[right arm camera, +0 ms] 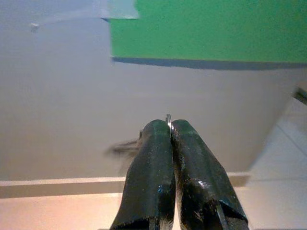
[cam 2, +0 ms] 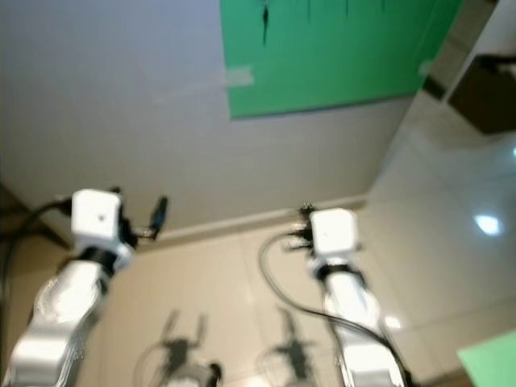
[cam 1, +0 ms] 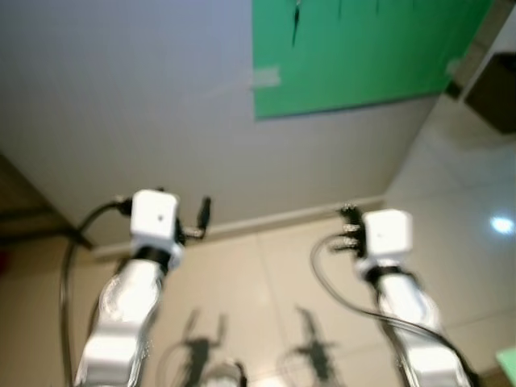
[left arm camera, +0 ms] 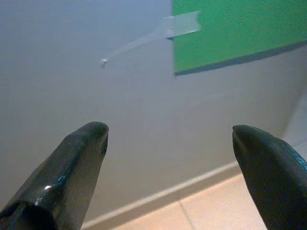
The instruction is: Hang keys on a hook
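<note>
My right gripper (right arm camera: 169, 125) is shut, and a thin metal key ring (right arm camera: 168, 118) peeks out between its tips. A blurred dark shape, likely a key (right arm camera: 125, 146), hangs beside the fingers. Both arms are raised toward a pale wall that carries a green board (cam 1: 363, 48). Dark hook-like marks (cam 1: 296, 20) sit at the board's top edge, too blurred to make out. My left gripper (left arm camera: 170, 132) is open and holds nothing. In the left eye view the left wrist (cam 1: 155, 218) is at lower left and the right wrist (cam 1: 387, 234) at lower right.
Clear tape (left arm camera: 182, 25) holds the board's corner, and a small pale nub (left arm camera: 103, 62) sticks out of the wall beside it. A baseboard (cam 1: 274, 218) meets a glossy tiled floor (cam 1: 459, 201). Dark furniture (cam 1: 496, 93) stands at the right, wooden furniture (cam 1: 16, 210) at the left.
</note>
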Robot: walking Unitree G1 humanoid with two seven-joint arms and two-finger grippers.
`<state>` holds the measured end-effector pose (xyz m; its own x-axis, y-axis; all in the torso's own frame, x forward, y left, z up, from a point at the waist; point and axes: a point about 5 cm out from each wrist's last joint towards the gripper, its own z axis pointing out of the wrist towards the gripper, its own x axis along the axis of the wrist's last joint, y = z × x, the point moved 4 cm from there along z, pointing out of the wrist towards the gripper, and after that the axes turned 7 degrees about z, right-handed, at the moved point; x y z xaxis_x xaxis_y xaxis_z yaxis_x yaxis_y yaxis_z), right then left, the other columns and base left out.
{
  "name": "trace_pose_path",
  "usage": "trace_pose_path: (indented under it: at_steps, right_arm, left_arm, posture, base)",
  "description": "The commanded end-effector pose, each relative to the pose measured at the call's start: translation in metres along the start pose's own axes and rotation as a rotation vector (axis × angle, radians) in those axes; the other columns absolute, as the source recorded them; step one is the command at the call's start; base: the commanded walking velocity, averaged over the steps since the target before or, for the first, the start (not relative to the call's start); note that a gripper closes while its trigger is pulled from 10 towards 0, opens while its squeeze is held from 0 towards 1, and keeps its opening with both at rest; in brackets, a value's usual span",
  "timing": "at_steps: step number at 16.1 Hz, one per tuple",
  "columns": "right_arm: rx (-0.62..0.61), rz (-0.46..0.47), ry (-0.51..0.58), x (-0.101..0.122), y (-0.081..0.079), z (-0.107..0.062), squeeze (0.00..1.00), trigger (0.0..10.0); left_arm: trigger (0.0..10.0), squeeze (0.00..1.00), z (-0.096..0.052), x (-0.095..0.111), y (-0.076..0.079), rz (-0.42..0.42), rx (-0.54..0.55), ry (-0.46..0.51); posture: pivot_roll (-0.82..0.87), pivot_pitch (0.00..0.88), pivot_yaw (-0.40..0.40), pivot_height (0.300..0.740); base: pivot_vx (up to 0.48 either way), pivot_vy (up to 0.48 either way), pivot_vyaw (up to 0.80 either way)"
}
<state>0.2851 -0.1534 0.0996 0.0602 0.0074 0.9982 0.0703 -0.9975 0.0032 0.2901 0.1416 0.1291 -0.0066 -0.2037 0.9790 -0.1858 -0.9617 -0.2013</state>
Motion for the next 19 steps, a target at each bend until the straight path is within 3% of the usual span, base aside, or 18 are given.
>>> trace_pose_path:
  at_steps: [1,4,9,14,19]
  right_arm:
    - [-0.037,0.014,0.008,0.005,0.005,-0.001,0.0,10.0]
    - [-0.049,0.012,0.024,0.01,0.005,0.002,0.0,10.0]
    - [-0.031,0.032,0.058,0.027,0.0,0.013,0.0,10.0]
    - [0.008,-0.015,0.056,0.026,-0.007,0.018,0.0,10.0]
    - [0.012,-0.021,0.057,0.024,-0.009,0.019,0.0,10.0]
  left_arm:
    - [10.0,0.0,0.003,-0.006,0.002,-0.007,-0.031,-0.022]
    - [10.0,0.0,0.01,-0.002,0.009,0.059,-0.072,0.012]
    - [10.0,0.0,0.017,0.008,0.006,0.016,-0.041,0.067]
    - [10.0,0.0,0.019,0.008,0.002,0.013,-0.017,0.077]
    - [10.0,0.0,0.021,0.008,0.004,0.02,-0.02,0.082]
  posture:
    - [-0.1,0.112,0.053,0.74]
    - [-0.11,0.112,0.051,0.74]
    - [-0.12,0.107,0.038,0.74]
    - [-0.12,0.097,0.033,0.74]
    - [-0.12,0.095,0.035,0.74]
  base:
    - [0.247,0.0,0.8]
    - [0.347,0.0,0.53]
    - [0.362,0.0,0.0]
    - [0.386,0.0,0.0]
    - [0.398,0.0,0.75]
